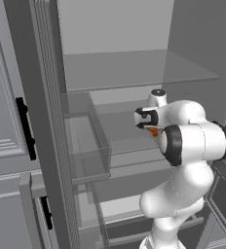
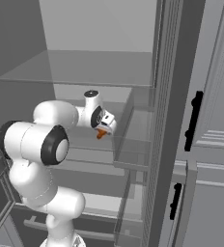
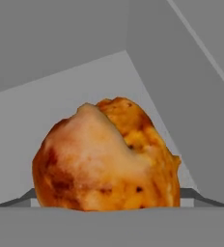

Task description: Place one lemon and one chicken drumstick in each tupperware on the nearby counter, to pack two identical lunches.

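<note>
A chicken drumstick, orange-brown with a pale patch, is held between my gripper's fingers over a grey fridge shelf, near the back corner. In the base views only a small orange part of the drumstick shows, just under my gripper, which reaches into the open fridge. The drumstick hides the fingertips in the hand view, so the jaw gap cannot be made out. The lemon, the tupperware and the counter are out of view.
A glass shelf spans the fridge above the hand. Clear door bins stand close beside the hand. Grey panelled doors with black handles flank the opening. More shelves lie below.
</note>
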### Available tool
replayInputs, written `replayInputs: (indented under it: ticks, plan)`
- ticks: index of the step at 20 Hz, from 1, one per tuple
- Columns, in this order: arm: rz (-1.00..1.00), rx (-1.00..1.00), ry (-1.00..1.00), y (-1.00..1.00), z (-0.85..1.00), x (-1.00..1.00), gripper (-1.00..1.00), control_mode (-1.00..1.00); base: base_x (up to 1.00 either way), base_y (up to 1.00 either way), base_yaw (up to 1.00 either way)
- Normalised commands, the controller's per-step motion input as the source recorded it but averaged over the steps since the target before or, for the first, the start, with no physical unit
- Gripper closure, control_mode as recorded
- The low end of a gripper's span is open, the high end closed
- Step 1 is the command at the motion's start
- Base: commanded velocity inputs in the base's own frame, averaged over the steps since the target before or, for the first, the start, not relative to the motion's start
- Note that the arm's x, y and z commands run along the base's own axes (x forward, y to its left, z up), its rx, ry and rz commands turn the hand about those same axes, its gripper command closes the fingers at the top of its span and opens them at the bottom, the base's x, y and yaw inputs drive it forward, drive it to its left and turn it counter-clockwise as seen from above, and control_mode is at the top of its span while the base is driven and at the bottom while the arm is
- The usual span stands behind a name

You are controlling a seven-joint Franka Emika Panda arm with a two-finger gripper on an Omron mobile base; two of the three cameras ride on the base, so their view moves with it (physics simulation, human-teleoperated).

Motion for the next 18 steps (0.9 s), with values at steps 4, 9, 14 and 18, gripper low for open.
replayInputs:
  ticks: [4,9,14,18]
  plan:
    - [0.00,0.00,0.00,0.36,-0.06,-0.83,1.00,-1.00,0.00,0.00,0.00]
    - [0.00,0.00,0.01,0.27,0.20,-0.65,1.00,-1.00,0.00,0.00,0.00]
    - [0.03,0.01,0.03,0.09,0.42,-0.98,1.00,-1.00,0.00,0.00,0.00]
    - [0.03,0.00,0.07,0.16,0.51,-0.73,1.00,-1.00,0.00,0.00,0.00]
